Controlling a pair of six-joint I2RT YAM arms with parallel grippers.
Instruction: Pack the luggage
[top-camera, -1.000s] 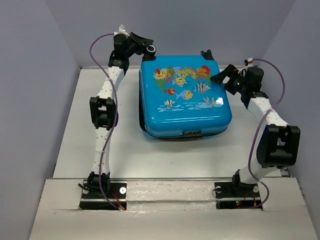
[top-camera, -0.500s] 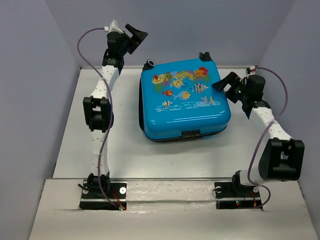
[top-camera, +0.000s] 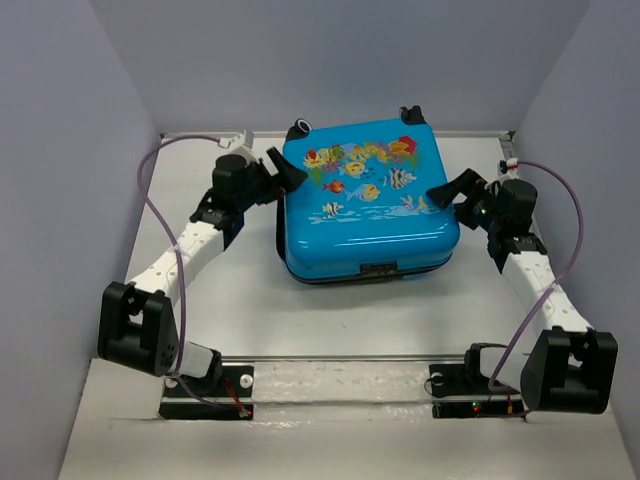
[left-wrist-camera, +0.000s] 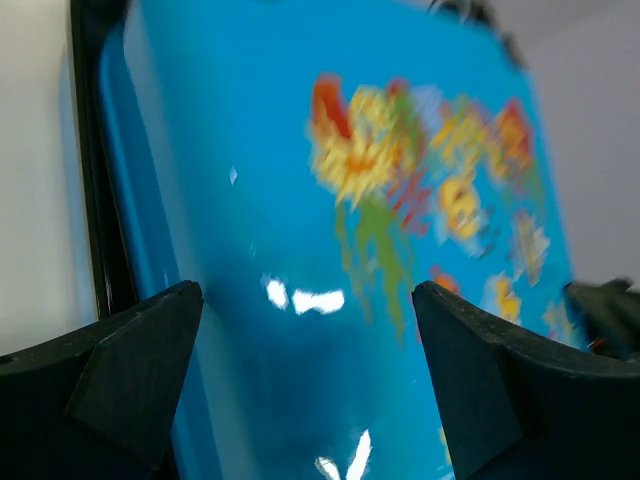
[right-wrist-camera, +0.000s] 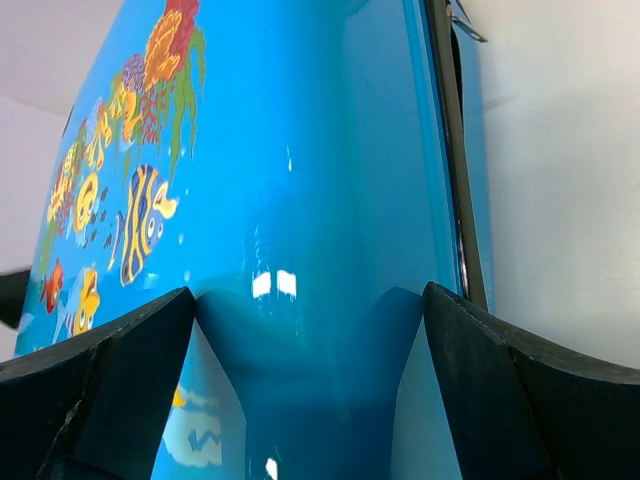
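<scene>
The luggage (top-camera: 368, 200) is a bright-blue hard-shell suitcase with fish and coral print, lying flat with its lid down in the middle of the table. Two black wheels (top-camera: 300, 128) stick out at its far edge. My left gripper (top-camera: 288, 172) stands open at the case's left edge, its fingers over the blue shell (left-wrist-camera: 300, 250). On the other side my right gripper (top-camera: 448, 192) is open too, against the case's right edge, with the shell (right-wrist-camera: 300, 200) filling the gap between its fingers. Neither gripper holds anything.
The white table (top-camera: 260, 300) is walled in by grey panels at the left, right and back. A black zipper seam (right-wrist-camera: 450, 150) runs along the case's side. Both arm bases (top-camera: 205, 385) sit at the near edge.
The left gripper opened, and its arm swung down from high at the back to the case's left edge. The case shifted slightly to the near side. The right arm moved a little to the near side.
</scene>
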